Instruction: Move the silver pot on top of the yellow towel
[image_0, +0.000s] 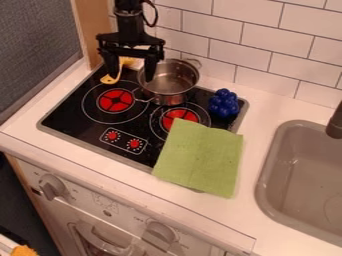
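The black gripper hangs over the far left part of the black cooktop, pointing down. Its jaws stand wide apart with nothing clenched in them. The right finger overlaps the left rim of the silver pot in the view; whether it touches the metal, I cannot tell.

The pot stands upright and uncovered toward the far side of the cooktop, with 2 loop handles, 1 at its far right and 1 at its near left. The green cloth lies spread out nearer and to the right, partly on the cooktop and partly on the white counter, and the pot is apart from it. The cloth covers part of the right burner, whose red centre shows between the pot and the cloth.

Closest to the way across is a bunch of blue grapes at the far right corner of the cooktop. It sits right of the pot and just beyond the far edge of the cloth, beside the straight path between them rather than on it. On the other side, a yellow utensil lies left of the pot, seen between the 2 fingers.

The left burner has a red centre too, and 2 red knobs sit near the cooktop's near edge. To the right is a grey sink with a dark faucet. White tiles line the far wall.
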